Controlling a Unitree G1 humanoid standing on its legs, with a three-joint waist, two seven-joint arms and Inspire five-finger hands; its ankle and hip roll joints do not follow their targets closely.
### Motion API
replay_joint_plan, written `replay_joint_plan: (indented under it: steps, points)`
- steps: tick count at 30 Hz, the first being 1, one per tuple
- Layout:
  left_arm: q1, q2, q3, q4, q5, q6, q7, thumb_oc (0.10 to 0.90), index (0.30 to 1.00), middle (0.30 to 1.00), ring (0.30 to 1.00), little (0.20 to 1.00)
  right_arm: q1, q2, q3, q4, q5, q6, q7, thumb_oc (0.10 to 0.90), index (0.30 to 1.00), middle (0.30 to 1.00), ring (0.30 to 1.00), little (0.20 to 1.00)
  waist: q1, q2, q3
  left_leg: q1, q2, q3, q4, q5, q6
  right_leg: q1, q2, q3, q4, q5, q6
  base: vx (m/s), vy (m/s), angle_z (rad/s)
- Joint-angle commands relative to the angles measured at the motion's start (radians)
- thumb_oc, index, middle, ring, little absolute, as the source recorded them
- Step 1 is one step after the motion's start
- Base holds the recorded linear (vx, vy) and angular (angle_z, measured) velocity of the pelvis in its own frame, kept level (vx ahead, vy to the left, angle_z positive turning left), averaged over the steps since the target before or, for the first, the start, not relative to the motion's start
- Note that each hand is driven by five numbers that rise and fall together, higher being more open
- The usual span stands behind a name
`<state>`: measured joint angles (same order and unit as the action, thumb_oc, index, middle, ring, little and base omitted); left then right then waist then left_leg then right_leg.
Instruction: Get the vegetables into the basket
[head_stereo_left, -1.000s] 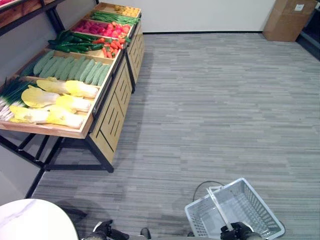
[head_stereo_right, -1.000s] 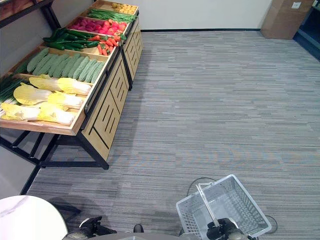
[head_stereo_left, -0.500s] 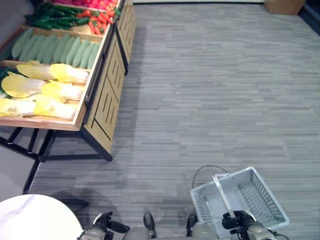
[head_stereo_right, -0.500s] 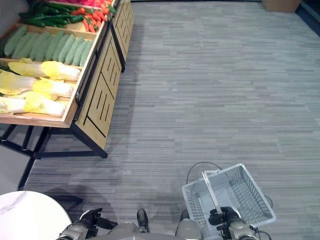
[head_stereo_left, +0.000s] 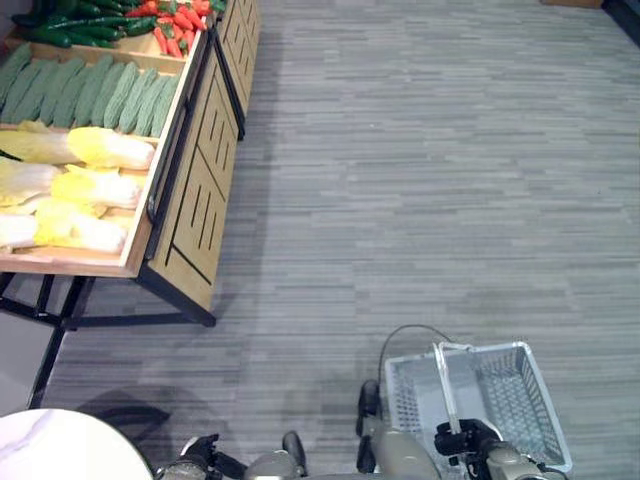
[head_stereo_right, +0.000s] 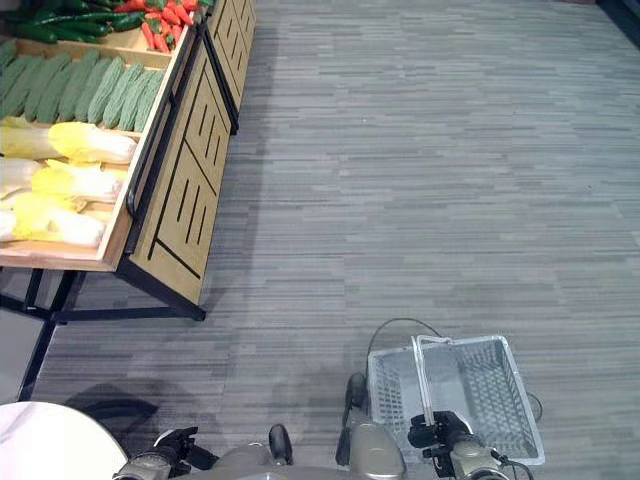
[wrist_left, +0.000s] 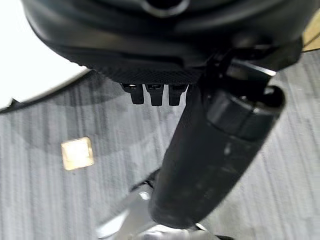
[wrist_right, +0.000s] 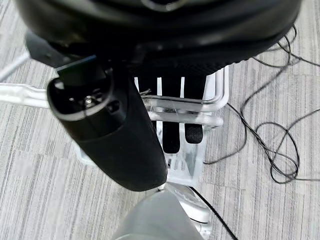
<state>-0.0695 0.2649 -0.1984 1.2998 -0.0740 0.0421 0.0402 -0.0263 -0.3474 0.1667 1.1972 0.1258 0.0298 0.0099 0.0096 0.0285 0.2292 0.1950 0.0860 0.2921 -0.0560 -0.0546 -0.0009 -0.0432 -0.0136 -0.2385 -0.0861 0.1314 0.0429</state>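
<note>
The right hand (head_stereo_left: 462, 440) has its fingers curled round the handle (head_stereo_left: 442, 375) of the light grey plastic basket (head_stereo_left: 500, 395), which hangs just above the grey floor (head_stereo_left: 420, 180). The left hand (head_stereo_left: 200, 455), left of the basket, hangs with fingers spread, holding nothing. Well beyond the basket, on the wooden stand (head_stereo_left: 190, 190), lie pale cabbages (head_stereo_left: 75, 185), green gourds (head_stereo_left: 85, 92) and red carrots (head_stereo_left: 175, 25).

A wooden display stand (head_stereo_left: 190, 200) is seen on grey striped floor (head_stereo_left: 420, 180); pale cabbages (head_stereo_left: 85, 190), green gourds (head_stereo_left: 90, 92), and red carrots (head_stereo_left: 175, 22) are laid in its compartments.
</note>
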Motion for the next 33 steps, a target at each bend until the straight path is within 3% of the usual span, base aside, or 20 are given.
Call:
replay_joint_plan:
  steps: [1, 3, 5, 6, 8, 9, 11, 12, 13, 14, 15, 16, 17, 19, 20, 21, 26, 27, 31, 33]
  points:
    - [-0.033, 0.013, -0.010, 0.005, 0.021, -0.001, -0.003, 0.900, 1.000, 1.000, 1.000, 1.000, -0.014, -0.017, 0.039, 0.009, 0.021, -0.019, 0.013, 0.400, 0.300, 0.300, 0.300, 0.300, -0.016, -0.014, -0.029, 0.007, -0.085, -0.033, 0.119, -0.123, 0.011, -0.091, 0.016, 0.091, 0.083, -0.066, 0.088, 0.48, -0.314, 0.34]
    - [-0.031, 0.006, -0.009, 0.007, 0.017, -0.001, -0.005, 0.900, 1.000, 1.000, 1.000, 1.000, -0.011, -0.022, 0.040, 0.010, 0.017, -0.018, 0.016, 0.400, 0.300, 0.300, 0.300, 0.300, -0.020, -0.005, -0.039, 0.006, -0.069, -0.047, 0.141, -0.090, -0.006, -0.086, 0.023, 0.081, 0.100, -0.092, 0.074, 0.38, -0.263, 0.50]
    - [-0.037, 0.000, -0.013, 0.003, 0.007, 0.000, 0.003, 0.900, 1.000, 1.000, 1.000, 1.000, -0.019, -0.041, 0.059, 0.008, 0.010, -0.019, 0.015, 0.400, 0.300, 0.300, 0.300, 0.300, -0.020, -0.005, -0.038, -0.049, -0.029, -0.087, 0.289, 0.055, -0.064, -0.063, 0.052, 0.080, 0.127, -0.156, 0.016, 0.61, -0.507, 0.53]
    - [-0.037, 0.000, -0.013, 0.002, 0.007, 0.000, 0.003, 0.900, 1.000, 1.000, 1.000, 1.000, -0.019, -0.041, 0.059, 0.008, 0.010, -0.019, 0.015, 0.400, 0.300, 0.300, 0.300, 0.300, -0.022, -0.005, -0.039, -0.052, -0.028, -0.089, 0.293, 0.054, -0.065, -0.064, 0.053, 0.078, 0.127, -0.156, 0.015, 0.39, -0.391, 0.47]
    - [-0.040, 0.006, -0.013, -0.007, -0.018, 0.001, 0.008, 0.900, 1.000, 1.000, 1.000, 1.000, -0.022, -0.054, 0.069, 0.011, 0.006, -0.020, 0.011, 0.400, 0.300, 0.300, 0.300, 0.300, -0.009, -0.021, -0.006, -0.178, 0.021, -0.112, 0.556, 0.152, -0.080, -0.010, 0.075, 0.072, 0.120, -0.191, -0.038, 0.32, -0.425, 0.06]
    - [-0.042, 0.005, -0.011, -0.008, -0.030, 0.004, 0.012, 0.900, 1.000, 1.000, 1.000, 1.000, -0.027, -0.058, 0.073, 0.009, 0.005, -0.020, 0.011, 0.400, 0.300, 0.300, 0.300, 0.300, -0.006, -0.026, 0.003, -0.201, 0.033, -0.109, 0.597, 0.166, -0.078, 0.001, 0.079, 0.069, 0.118, -0.203, -0.049, 0.36, -0.451, -0.03]
    - [-0.045, 0.005, -0.007, -0.008, -0.047, 0.002, 0.016, 0.900, 1.000, 1.000, 1.000, 1.000, -0.027, -0.064, 0.073, 0.016, 0.005, -0.017, 0.007, 0.400, 0.300, 0.300, 0.300, 0.300, -0.001, -0.041, 0.013, -0.234, 0.017, -0.124, 0.592, 0.136, -0.062, 0.021, 0.070, 0.065, 0.110, -0.210, -0.054, 0.24, -0.213, 0.03]
    - [-0.039, -0.001, -0.003, -0.006, -0.056, -0.002, 0.016, 0.900, 1.000, 1.000, 1.000, 1.000, -0.030, -0.073, 0.068, 0.015, 0.010, -0.016, 0.006, 0.400, 0.300, 0.300, 0.300, 0.300, -0.006, -0.062, 0.008, -0.310, -0.059, -0.160, 0.467, 0.015, -0.035, 0.040, 0.047, 0.068, 0.066, -0.187, -0.028, 0.17, -0.096, -0.09]
    - [-0.038, -0.002, -0.003, -0.003, -0.053, -0.002, 0.018, 0.900, 1.000, 1.000, 1.000, 1.000, -0.029, -0.074, 0.068, 0.015, 0.010, -0.018, 0.004, 0.400, 0.300, 0.300, 0.300, 0.300, -0.010, -0.070, 0.009, -0.321, -0.072, -0.167, 0.405, -0.006, -0.027, 0.044, 0.035, 0.067, 0.065, -0.182, -0.026, 0.18, -0.095, 0.10]
    - [-0.038, -0.002, -0.003, -0.003, -0.053, -0.002, 0.018, 0.900, 1.000, 1.000, 1.000, 1.000, -0.029, -0.074, 0.068, 0.015, 0.010, -0.018, 0.004, 0.400, 0.300, 0.300, 0.300, 0.300, -0.011, -0.071, 0.009, -0.317, -0.075, -0.167, 0.398, -0.002, -0.026, 0.044, 0.033, 0.066, 0.066, -0.183, -0.025, 0.09, -0.025, 0.21]
    - [-0.031, -0.006, -0.005, -0.007, -0.056, -0.005, 0.024, 0.900, 1.000, 1.000, 1.000, 1.000, -0.026, -0.079, 0.066, 0.012, 0.010, -0.020, 0.001, 0.400, 0.300, 0.300, 0.300, 0.300, -0.016, -0.075, 0.007, -0.329, -0.097, -0.198, 0.241, -0.004, -0.027, 0.042, 0.025, 0.062, 0.073, -0.184, -0.025, 0.06, -0.010, 0.10]
    - [-0.030, -0.006, -0.005, -0.007, -0.056, -0.005, 0.024, 0.900, 1.000, 1.000, 1.000, 1.000, -0.025, -0.079, 0.066, 0.011, 0.010, -0.020, 0.001, 0.400, 0.300, 0.300, 0.300, 0.300, -0.017, -0.077, 0.008, -0.321, -0.100, -0.199, 0.227, 0.003, -0.026, 0.044, 0.022, 0.061, 0.073, -0.186, -0.024, 0.17, -0.002, -0.01]
    - [-0.024, -0.006, -0.004, -0.009, -0.055, -0.010, 0.027, 0.900, 1.000, 1.000, 1.000, 1.000, -0.024, -0.081, 0.070, 0.011, 0.004, -0.022, -0.003, 0.400, 0.300, 0.300, 0.300, 0.300, -0.017, -0.067, 0.002, -0.322, -0.121, -0.277, 0.061, 0.087, -0.034, 0.057, 0.034, 0.061, 0.076, -0.190, -0.029, 0.12, 0.008, -0.06]
    - [-0.024, -0.006, -0.003, -0.009, -0.055, -0.010, 0.027, 0.900, 1.000, 1.000, 1.000, 1.000, -0.024, -0.081, 0.070, 0.011, 0.004, -0.022, -0.003, 0.400, 0.300, 0.300, 0.300, 0.300, -0.018, -0.068, 0.004, -0.313, -0.122, -0.279, 0.046, 0.095, -0.035, 0.059, 0.033, 0.060, 0.076, -0.190, -0.029, 0.12, 0.018, -0.06]
    - [-0.017, -0.008, -0.002, -0.004, -0.057, -0.013, 0.030, 0.900, 1.000, 1.000, 1.000, 1.000, -0.028, -0.080, 0.075, 0.011, -0.005, -0.027, -0.005, 0.400, 0.300, 0.300, 0.300, 0.300, -0.023, -0.059, 0.002, -0.340, -0.126, -0.351, -0.031, 0.137, -0.055, 0.077, 0.044, 0.067, 0.085, -0.204, -0.034, 0.25, 0.074, -0.70]
    - [-0.012, -0.007, 0.000, 0.001, -0.053, -0.013, 0.032, 0.900, 1.000, 1.000, 1.000, 1.000, -0.033, -0.077, 0.080, 0.012, -0.007, -0.030, -0.004, 0.400, 0.300, 0.300, 0.300, 0.300, -0.029, -0.054, 0.000, -0.368, -0.118, -0.332, -0.031, 0.136, -0.070, 0.094, 0.049, 0.072, 0.090, -0.216, -0.034, 0.25, 0.074, -1.12]
    - [0.004, -0.002, 0.006, 0.008, -0.039, -0.004, 0.026, 0.900, 1.000, 1.000, 1.000, 1.000, -0.032, -0.057, 0.091, 0.014, -0.013, -0.021, 0.010, 0.400, 0.300, 0.300, 0.300, 0.300, -0.017, -0.051, -0.021, -0.331, -0.106, -0.284, -0.031, 0.158, -0.063, 0.162, 0.049, 0.096, 0.100, -0.260, -0.028, 0.39, 0.179, -0.28]
    - [0.008, 0.005, 0.004, 0.008, -0.030, -0.007, 0.023, 0.900, 1.000, 1.000, 1.000, 1.000, -0.030, -0.040, 0.093, 0.023, -0.021, -0.019, 0.015, 0.400, 0.300, 0.300, 0.300, 0.300, -0.012, -0.055, -0.041, -0.296, -0.116, -0.271, -0.031, 0.140, -0.033, 0.179, 0.024, 0.121, 0.141, -0.285, -0.015, 0.59, 0.338, 0.13]
    - [0.004, 0.017, 0.006, 0.001, -0.023, -0.010, 0.021, 0.900, 1.000, 1.000, 1.000, 1.000, -0.026, -0.015, 0.095, 0.022, -0.026, -0.016, 0.020, 0.400, 0.300, 0.300, 0.300, 0.300, 0.003, -0.073, -0.053, -0.258, -0.130, -0.226, -0.031, 0.105, 0.005, 0.161, -0.003, 0.146, 0.231, -0.269, 0.017, 0.44, 0.308, -0.21]
    - [-0.012, 0.030, 0.012, -0.018, -0.044, -0.014, 0.023, 0.900, 1.000, 1.000, 1.000, 1.000, -0.036, -0.001, 0.104, 0.026, -0.035, -0.015, 0.017, 0.400, 0.300, 0.300, 0.300, 0.300, 0.021, -0.081, -0.063, -0.245, -0.139, -0.200, -0.031, 0.072, 0.032, 0.126, -0.021, 0.158, 0.279, -0.204, 0.053, 0.32, 0.317, -0.32]
